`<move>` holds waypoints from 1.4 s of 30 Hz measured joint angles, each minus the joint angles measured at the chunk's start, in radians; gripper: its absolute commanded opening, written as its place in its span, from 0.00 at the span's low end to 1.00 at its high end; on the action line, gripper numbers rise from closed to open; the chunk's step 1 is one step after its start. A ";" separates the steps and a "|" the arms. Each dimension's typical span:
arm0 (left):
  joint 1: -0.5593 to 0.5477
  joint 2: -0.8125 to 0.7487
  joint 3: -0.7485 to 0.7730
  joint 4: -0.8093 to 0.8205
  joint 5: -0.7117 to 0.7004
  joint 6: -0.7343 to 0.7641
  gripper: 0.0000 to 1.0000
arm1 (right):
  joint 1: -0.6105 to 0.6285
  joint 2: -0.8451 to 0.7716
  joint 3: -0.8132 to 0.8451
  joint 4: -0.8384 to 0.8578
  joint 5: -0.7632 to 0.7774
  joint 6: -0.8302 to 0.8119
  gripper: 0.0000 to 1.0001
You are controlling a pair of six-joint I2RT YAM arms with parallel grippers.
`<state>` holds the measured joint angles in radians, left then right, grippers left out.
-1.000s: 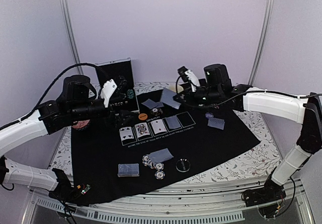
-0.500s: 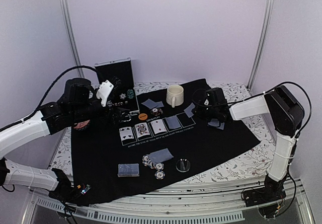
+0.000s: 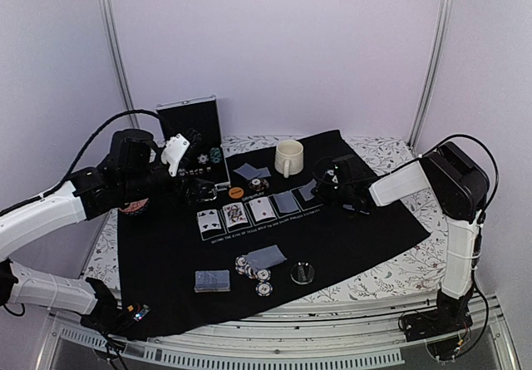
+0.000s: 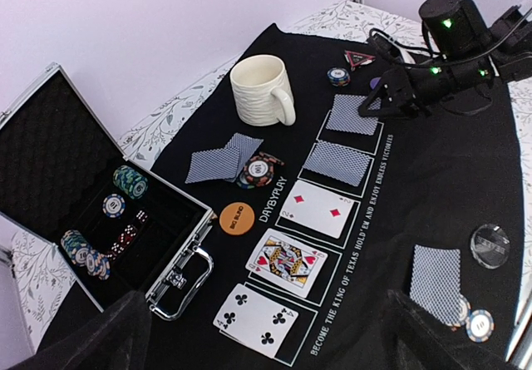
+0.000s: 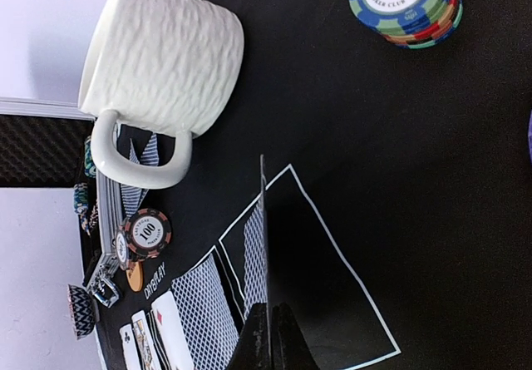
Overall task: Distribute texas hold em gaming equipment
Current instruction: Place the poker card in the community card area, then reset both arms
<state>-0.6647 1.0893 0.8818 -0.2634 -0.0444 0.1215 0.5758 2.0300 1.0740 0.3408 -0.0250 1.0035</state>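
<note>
Right pincer, seen from above, is pressed together on one edge of the held card, grey-blue back up, low over the last outlined box of the black mat, toward the desk's far right and just in front of the cream mug. Left pincer is spread wide with nothing in it, hanging over the mat in front of the open metal case at the desk's far-left corner. Three face-up cards fill the row's first boxes; toward the near edge lie the deck, a cluster of striped chips with a card partly on them, and a dark disc. From the left wrist, blurred fingers frame the bottom corners; chip stacks stand inside the case, an orange disc lies on the mat just beside it, and two overlapping face-down cards touch a 100 chip near the mug. From the right wrist, the held card shows edge-on, rising from the closed fingertips over the white-outlined box, with a face-down neighbour in the next box and a 50 chip stack beyond.
</note>
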 measured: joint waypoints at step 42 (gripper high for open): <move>0.204 0.050 -0.124 0.445 -0.249 -0.150 0.98 | -0.447 -1.037 -0.494 -0.002 -0.037 -0.862 0.99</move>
<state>-0.4606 1.1397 0.7582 0.1818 -0.2932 -0.0288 0.1287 0.9932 0.5800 0.3386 -0.0624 0.1413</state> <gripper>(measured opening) 0.981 0.988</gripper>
